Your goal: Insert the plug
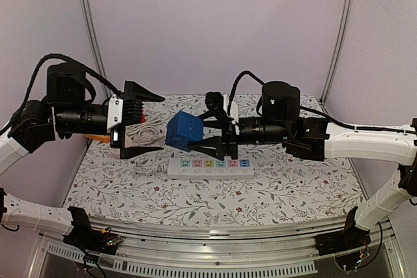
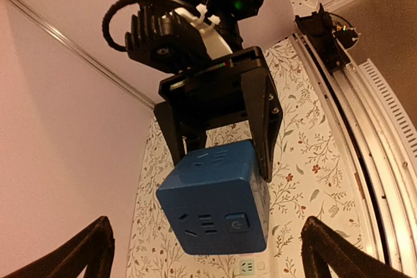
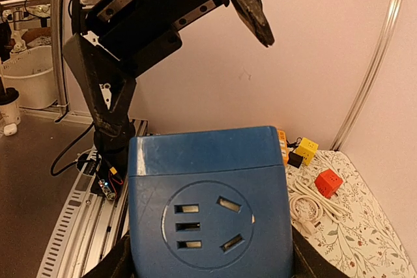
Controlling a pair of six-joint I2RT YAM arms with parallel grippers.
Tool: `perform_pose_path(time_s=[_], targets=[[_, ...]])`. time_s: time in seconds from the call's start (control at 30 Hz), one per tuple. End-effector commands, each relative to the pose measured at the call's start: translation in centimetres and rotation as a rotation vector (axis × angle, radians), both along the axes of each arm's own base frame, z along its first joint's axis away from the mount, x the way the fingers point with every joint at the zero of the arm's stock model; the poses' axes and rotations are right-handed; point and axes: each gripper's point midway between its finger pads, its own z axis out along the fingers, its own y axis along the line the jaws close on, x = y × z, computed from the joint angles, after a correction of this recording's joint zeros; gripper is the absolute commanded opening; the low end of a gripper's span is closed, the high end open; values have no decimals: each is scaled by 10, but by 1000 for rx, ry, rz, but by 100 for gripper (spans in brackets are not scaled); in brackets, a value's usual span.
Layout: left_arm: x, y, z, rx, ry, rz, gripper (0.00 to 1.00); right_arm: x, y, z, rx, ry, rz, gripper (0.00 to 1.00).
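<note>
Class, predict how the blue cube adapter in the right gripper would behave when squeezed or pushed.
The blue cube adapter is probably rigid: its faces look square and undented in the right gripper. Its smooth faces might slip under a light grip. Its flat sides suggest it would slide, not roll.

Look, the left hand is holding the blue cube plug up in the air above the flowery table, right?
No, it is the right hand that is holding the blue plastic cube plug up in the air above the flowery table. The top view shows it clamped on the cube, while the left hand stands open beside it.
</note>
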Motion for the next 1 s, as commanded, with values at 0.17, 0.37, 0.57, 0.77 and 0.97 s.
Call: perform_pose_path(time_s=[0.17,0.37,0.57,0.77,0.97], targets=[[-12,-17,-19,33,382,26,98,-10,3,29,123,-141,42,0],[8,-26,-27,86,303,87,94,-14,2,30,125,-154,54,0],[2,-34,-25,96,282,60,75,-12,2,27,117,-153,44,0],[-2,-36,-23,100,273,41,76,-6,3,19,88,-145,19,0],[-3,-35,-19,94,279,37,35,-6,3,19,83,-140,15,0]])
